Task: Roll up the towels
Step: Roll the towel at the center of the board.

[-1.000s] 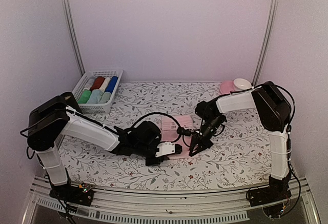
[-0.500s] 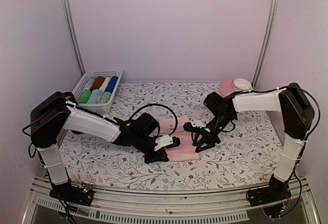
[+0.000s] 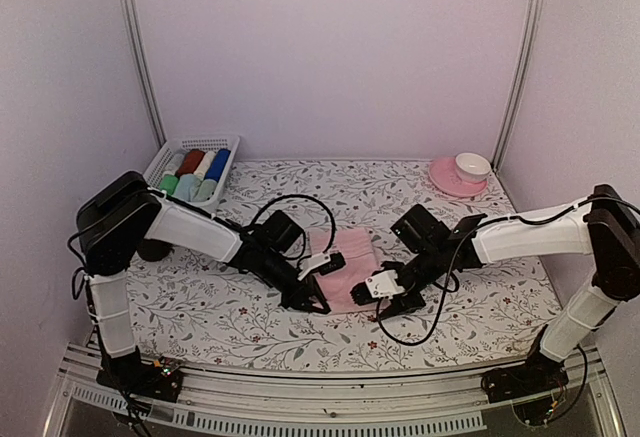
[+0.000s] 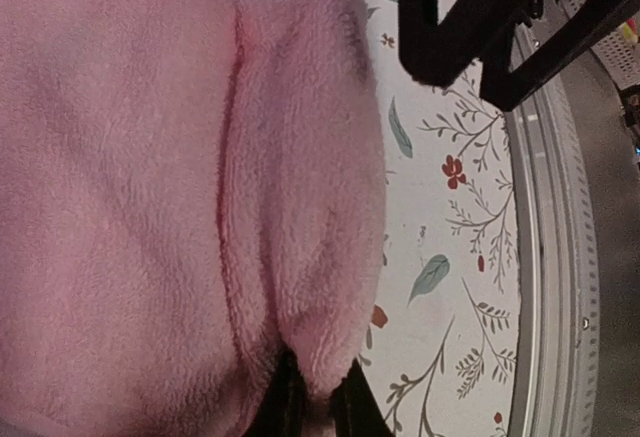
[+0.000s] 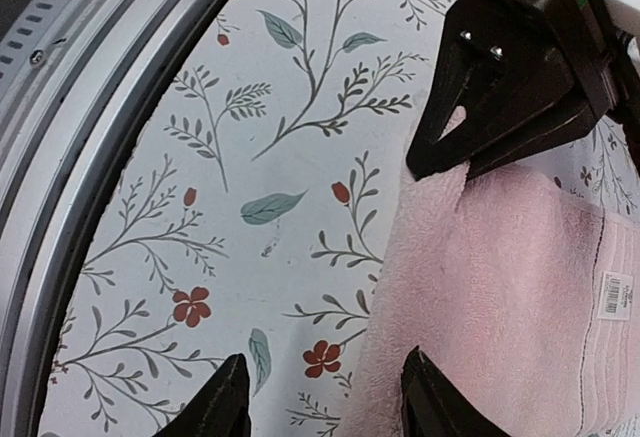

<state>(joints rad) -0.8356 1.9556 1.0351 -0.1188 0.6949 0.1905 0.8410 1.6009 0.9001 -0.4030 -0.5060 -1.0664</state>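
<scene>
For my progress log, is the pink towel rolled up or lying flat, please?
Not rolled: the pink towel lies mostly flat, with only one edge turned over, as the left wrist view shows.

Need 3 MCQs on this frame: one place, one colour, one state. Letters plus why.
1. Where is the basket? A far left; B far right; C near centre.
2. Colour of the towel being handled? A green; B pink; C blue.
3. State of the left gripper? A wide open; B out of view; C shut on the towel.

Key:
1 A: the top view shows the basket at the far left.
2 B: both wrist views show pink pile.
3 C: its fingers pinch the towel's folded edge in the left wrist view.
</scene>
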